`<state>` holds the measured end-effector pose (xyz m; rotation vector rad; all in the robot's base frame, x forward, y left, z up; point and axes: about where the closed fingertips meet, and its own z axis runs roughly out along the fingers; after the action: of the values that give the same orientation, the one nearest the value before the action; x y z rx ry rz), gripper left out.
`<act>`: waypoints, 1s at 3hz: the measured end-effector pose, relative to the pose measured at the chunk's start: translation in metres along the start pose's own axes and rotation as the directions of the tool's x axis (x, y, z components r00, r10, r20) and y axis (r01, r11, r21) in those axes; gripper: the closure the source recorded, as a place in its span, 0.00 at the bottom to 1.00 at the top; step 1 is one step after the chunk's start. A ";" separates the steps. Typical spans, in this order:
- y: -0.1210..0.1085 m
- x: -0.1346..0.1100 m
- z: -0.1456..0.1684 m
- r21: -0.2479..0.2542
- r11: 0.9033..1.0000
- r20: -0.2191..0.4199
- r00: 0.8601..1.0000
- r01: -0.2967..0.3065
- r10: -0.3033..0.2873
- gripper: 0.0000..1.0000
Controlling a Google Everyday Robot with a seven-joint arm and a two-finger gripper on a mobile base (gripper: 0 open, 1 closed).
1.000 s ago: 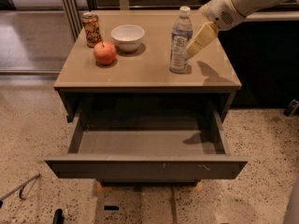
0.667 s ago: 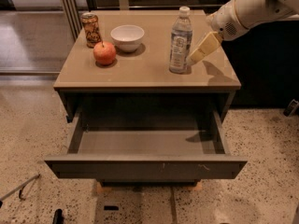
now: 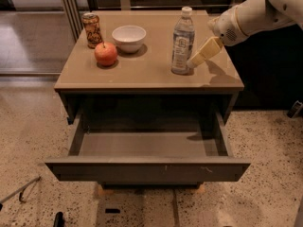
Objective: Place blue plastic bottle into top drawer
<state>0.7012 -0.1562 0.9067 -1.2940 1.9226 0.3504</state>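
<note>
The arm [image 3: 255,15] enters from the upper right and is cut off by the frame edge, so only its white forearm and wrist show. The gripper [image 3: 200,57], a cream-coloured piece slanting down to the left, ends just beside the lower right side of the blue plastic bottle [image 3: 182,41]. Whether it touches the bottle cannot be told, but it is spread open. The bottle stands upright with its white cap on, on the right half of the cabinet top [image 3: 142,77]. Its pale label carries print, but none of it can be read. On the left half stand a brown patterned can [image 3: 92,30], whose markings are also illegible, a white bowl [image 3: 129,37] and a red apple [image 3: 105,54] just in front of the can. Below, the top drawer [image 3: 147,170] is pulled out, and its back part lies in shadow under the cabinet top. A dark object [image 3: 296,109] at the right edge is cut off and cannot be identified.
</note>
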 end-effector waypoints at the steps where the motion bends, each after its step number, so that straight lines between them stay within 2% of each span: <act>1: 0.000 0.004 0.002 -0.005 1.000 -0.001 1.000 -0.015 0.015 0.00; 3: -0.008 -0.008 0.014 -0.020 0.999 0.044 0.999 -0.026 0.027 0.00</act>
<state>0.7158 -0.1459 0.9050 -1.2641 1.9053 0.4091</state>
